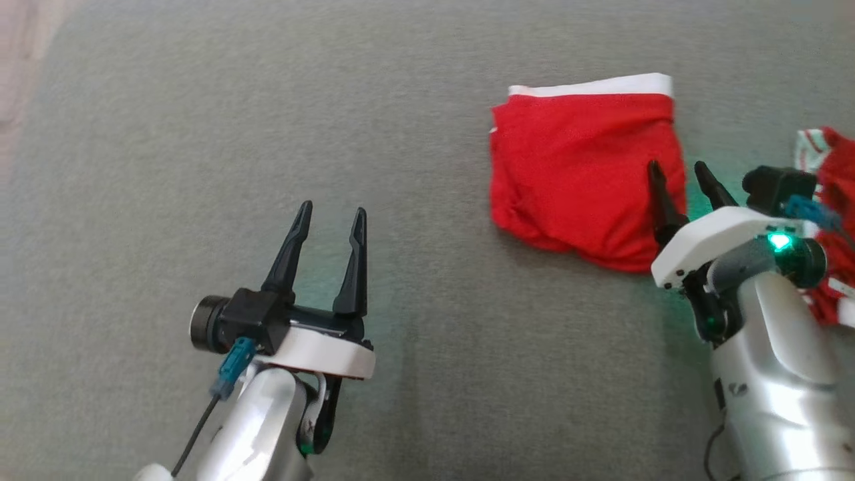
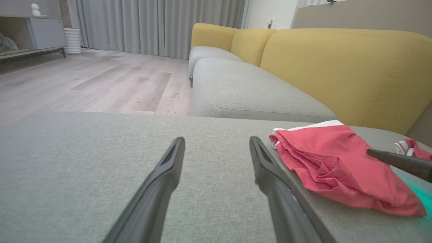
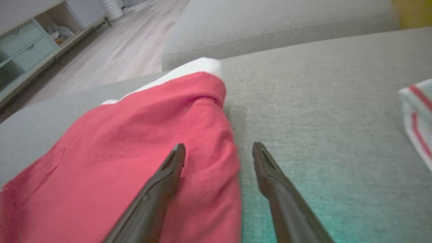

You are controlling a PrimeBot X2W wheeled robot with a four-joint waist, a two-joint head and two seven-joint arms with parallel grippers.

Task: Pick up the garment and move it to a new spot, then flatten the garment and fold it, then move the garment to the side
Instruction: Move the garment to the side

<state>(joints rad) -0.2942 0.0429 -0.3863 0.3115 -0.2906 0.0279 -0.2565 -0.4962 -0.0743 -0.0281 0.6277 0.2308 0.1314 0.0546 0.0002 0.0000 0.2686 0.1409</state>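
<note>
Item: red cloth garment [image 1: 581, 174], folded into a rough rectangle with a white band along its 12 o'clock edge. It lies at 2 o'clock in the head view, flat on the broad grey woven seat cushion [image 1: 200, 133]. Its 6 o'clock edge is rumpled and bulges in soft layered folds, seen from the side in the left wrist view [image 2: 337, 162].

Right claw [image 1: 676, 167]: at the garment's 4 o'clock corner, jaws spread wide, gripping nothing. In its own wrist view [image 3: 219, 145] one finger stands over the red cloth [image 3: 135, 152] and the other over bare cushion, so the fabric's edge runs between them. Whether a tip touches the cloth cannot be told.

Left claw [image 1: 333, 209]: at 7 o'clock in the head view, well apart from the garment, jaws likewise wide and empty, fingers over bare cushion [image 2: 217, 140].

Adjacent: a second piece of cloth, red with white-and-red stripes [image 1: 828, 153], at 3 o'clock beyond the right claw, partly hidden by that arm.

Surroundings in the left wrist view: mustard-yellow sofa backrest [image 2: 354, 67] at 2 o'clock, pale wood plank floor [image 2: 101, 81] at 10 o'clock, grey pleated curtains [image 2: 152, 23] at 11 o'clock.
</note>
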